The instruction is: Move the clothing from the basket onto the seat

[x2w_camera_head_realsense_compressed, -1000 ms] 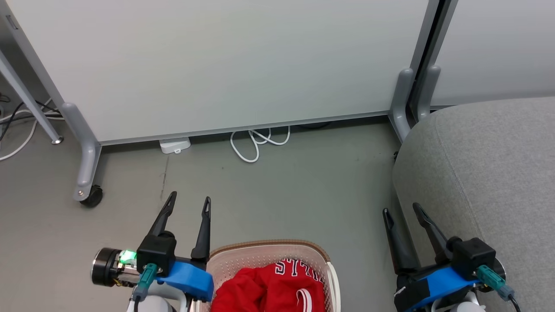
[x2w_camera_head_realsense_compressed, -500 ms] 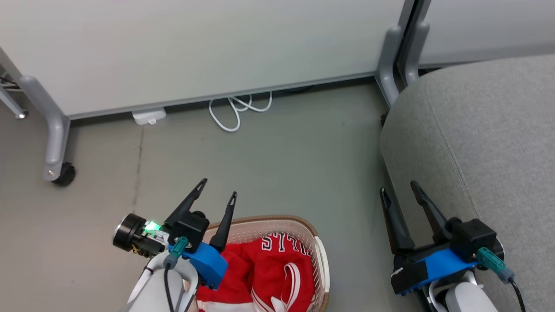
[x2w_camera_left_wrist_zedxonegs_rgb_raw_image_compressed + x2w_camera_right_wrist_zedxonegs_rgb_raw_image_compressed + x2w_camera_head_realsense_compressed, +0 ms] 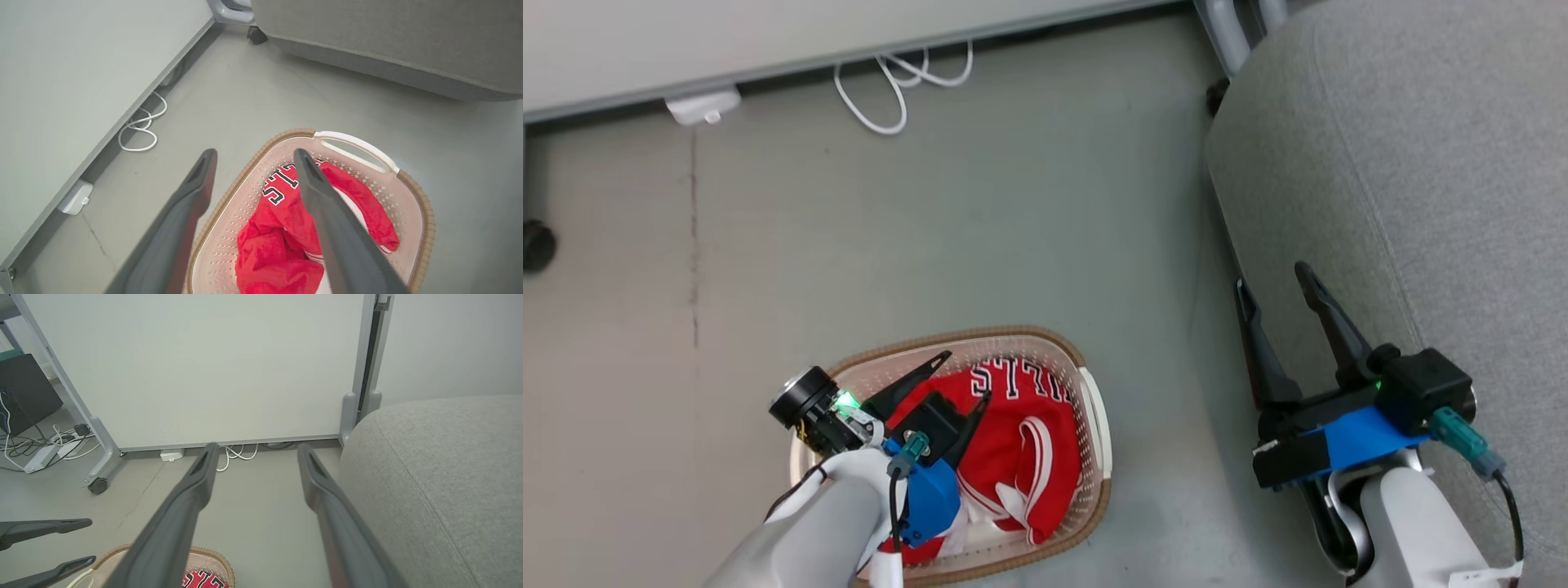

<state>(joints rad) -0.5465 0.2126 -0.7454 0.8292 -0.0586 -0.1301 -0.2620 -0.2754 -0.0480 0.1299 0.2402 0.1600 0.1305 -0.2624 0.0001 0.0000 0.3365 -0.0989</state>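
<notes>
A cream basket point(image 3: 1015, 334) sits on the grey floor point(image 3: 931, 229), just left of a grey seat point(image 3: 1421, 163), with crumpled red clothing point(image 3: 1013, 433) bearing white letters inside. The left claw point(image 3: 967, 376) hangs open over the basket, gripping nothing. The right claw point(image 3: 1270, 275), also open and empty, hovers at the seat's edge.

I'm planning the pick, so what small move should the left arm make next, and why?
Probably lower the left pincer into the clothing. It stands open, holding nothing, and seems to hang just over the red heap in the basket, so it has to reach cloth before closing.
</notes>
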